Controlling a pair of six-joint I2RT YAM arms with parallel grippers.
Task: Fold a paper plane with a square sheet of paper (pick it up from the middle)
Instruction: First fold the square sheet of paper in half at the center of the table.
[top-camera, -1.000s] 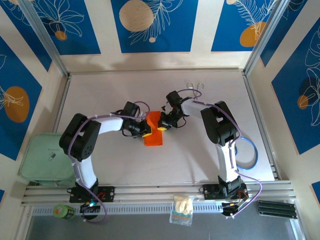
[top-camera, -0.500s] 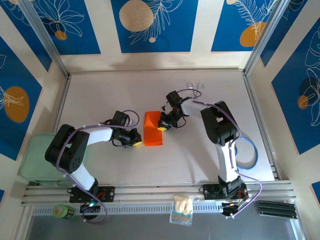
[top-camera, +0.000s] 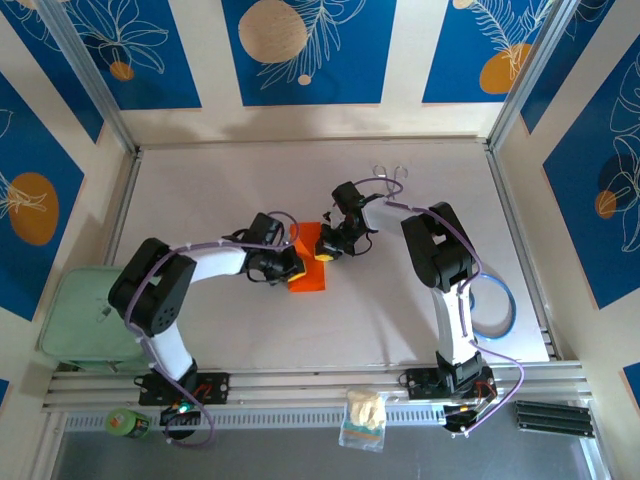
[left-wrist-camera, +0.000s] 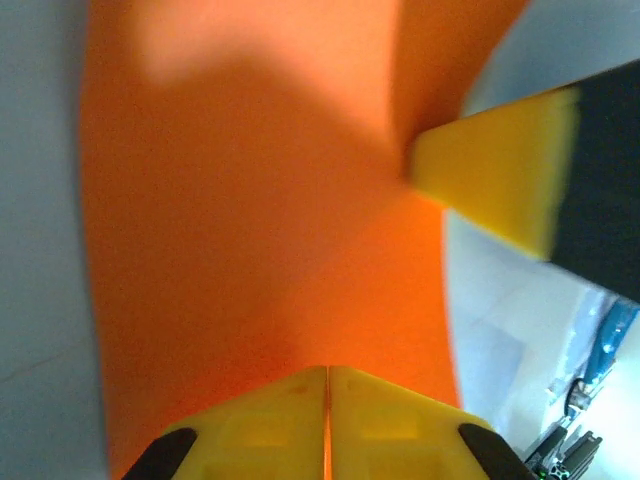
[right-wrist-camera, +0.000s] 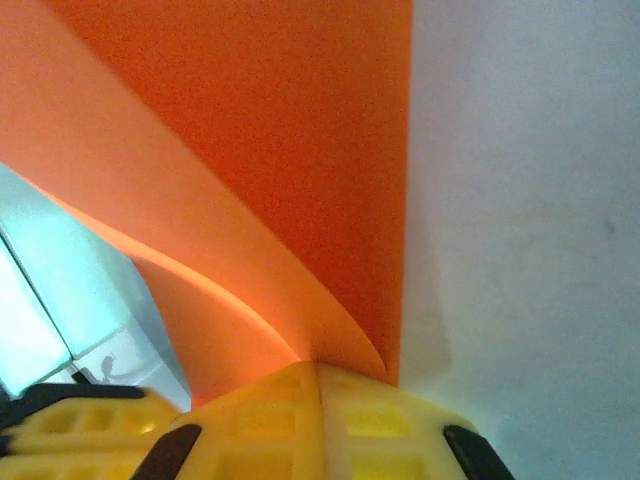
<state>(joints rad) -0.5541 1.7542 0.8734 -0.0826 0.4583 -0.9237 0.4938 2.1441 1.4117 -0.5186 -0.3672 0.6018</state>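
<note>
Motion shows in the top view: my left pincer (top-camera: 291, 268), clear of the thin bright orange square sheet of paper (top-camera: 310, 281) half a second ago, is back at its left edge, mid tabletop (top-camera: 200, 180). The right pincer (top-camera: 325, 251) has stayed. Left wrist: fingers slightly parted over the sheet; nipping it or not, I cannot tell. Right wrist: fingers clenched on a raised, curling flap. I judge the fold is resuming.
</note>
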